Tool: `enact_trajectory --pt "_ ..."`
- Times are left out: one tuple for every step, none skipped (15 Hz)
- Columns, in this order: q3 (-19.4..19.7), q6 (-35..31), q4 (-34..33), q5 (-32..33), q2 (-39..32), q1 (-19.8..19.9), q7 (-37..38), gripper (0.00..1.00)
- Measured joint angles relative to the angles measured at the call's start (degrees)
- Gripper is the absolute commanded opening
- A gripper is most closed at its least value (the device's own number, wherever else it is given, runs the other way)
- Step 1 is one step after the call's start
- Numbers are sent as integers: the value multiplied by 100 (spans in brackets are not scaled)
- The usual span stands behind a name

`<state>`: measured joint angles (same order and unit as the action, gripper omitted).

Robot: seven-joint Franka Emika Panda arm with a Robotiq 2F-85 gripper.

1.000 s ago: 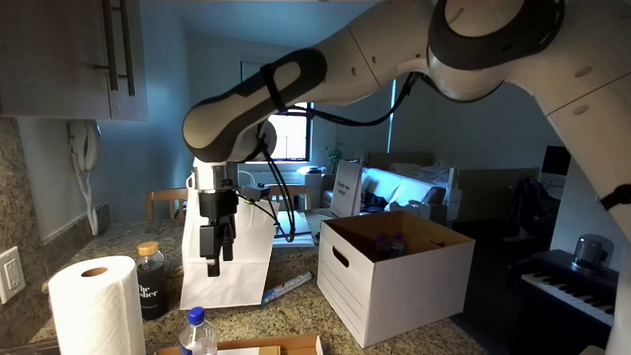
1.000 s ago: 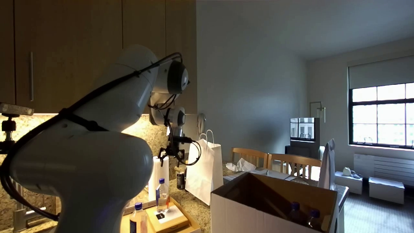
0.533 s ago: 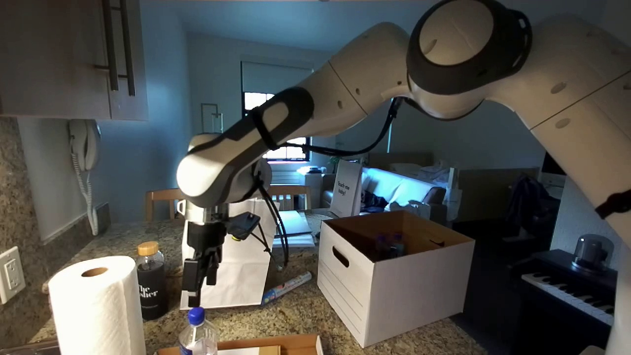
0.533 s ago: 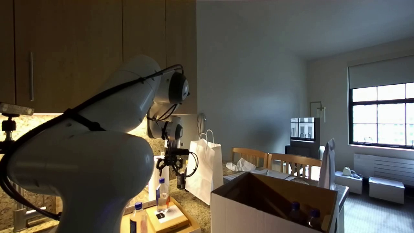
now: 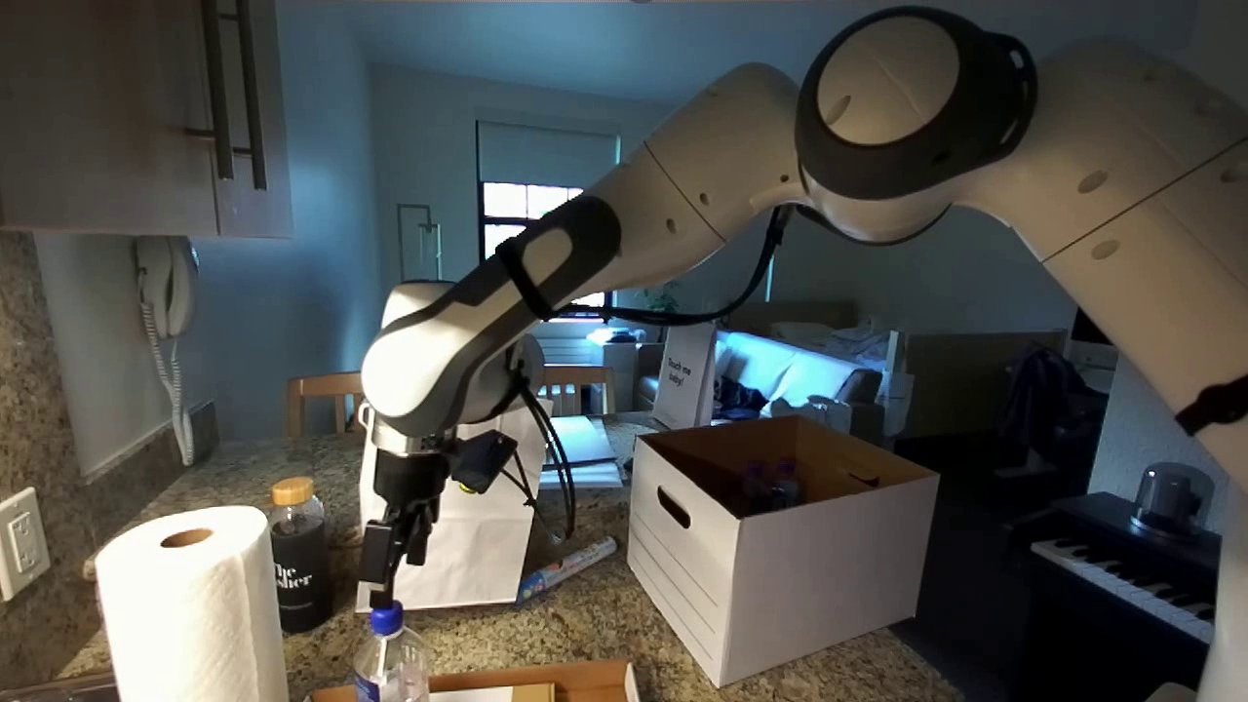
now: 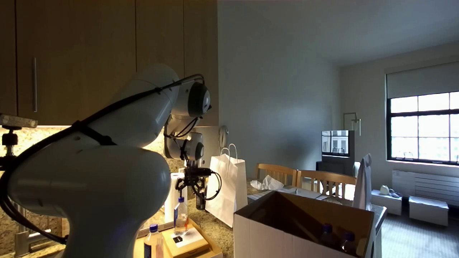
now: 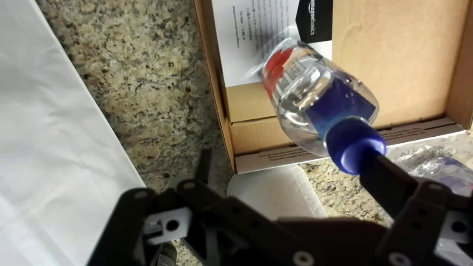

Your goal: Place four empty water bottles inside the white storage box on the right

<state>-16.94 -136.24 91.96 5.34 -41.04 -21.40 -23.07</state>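
Observation:
Two clear bottles with blue caps (image 5: pixel 785 485) (image 6: pixel 326 234) are inside the white storage box (image 5: pixel 829 575), which also shows in an exterior view (image 6: pixel 276 240). Another bottle (image 5: pixel 390 673) stands on a small package in a cardboard tray; it shows in an exterior view (image 6: pixel 181 216) and the wrist view (image 7: pixel 317 96). A further bottle (image 6: pixel 153 243) stands nearer the arm base. My gripper (image 5: pixel 400 577) is just above the tray bottle, fingers apart and holding nothing, as the wrist view (image 7: pixel 288 162) shows. One fingertip overlaps its cap and appears to touch it; the cap is not between the fingers.
The cardboard tray (image 5: pixel 590 673) has raised walls. A paper towel roll (image 5: pixel 195 614) and a dark bottle with a wooden lid (image 5: pixel 300 565) stand close to the gripper. A tall white paper bag (image 5: pixel 468 556) stands behind it. A blue-and-white tube (image 5: pixel 570 568) lies on the counter.
My gripper has come down and slightly toward the tray bottle, from well above it to its cap. The bottle's cap has shifted slightly. The fingers remain apart.

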Motion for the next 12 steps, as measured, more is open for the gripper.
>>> enact_trajectory --pt "0 -6 0 0 0 0 0 100" --pt "-1 -8 2 0 0 0 0 100" --pt "0 -19 6 12 1 0 0 100" --pt "2 -26 12 31 1 -1 0 100" --pt "12 -26 16 66 1 -5 6 100" --pt "26 -26 26 100 1 -10 15 100" --pt "32 -26 40 116 1 -11 17 100" --pt "32 -26 52 125 1 -11 17 100" --pt "32 -26 59 137 1 -14 17 100" --pt "35 -26 62 157 1 -22 25 100" --pt "52 -26 63 211 1 -44 64 100" --pt "78 -26 66 289 1 -78 112 100"
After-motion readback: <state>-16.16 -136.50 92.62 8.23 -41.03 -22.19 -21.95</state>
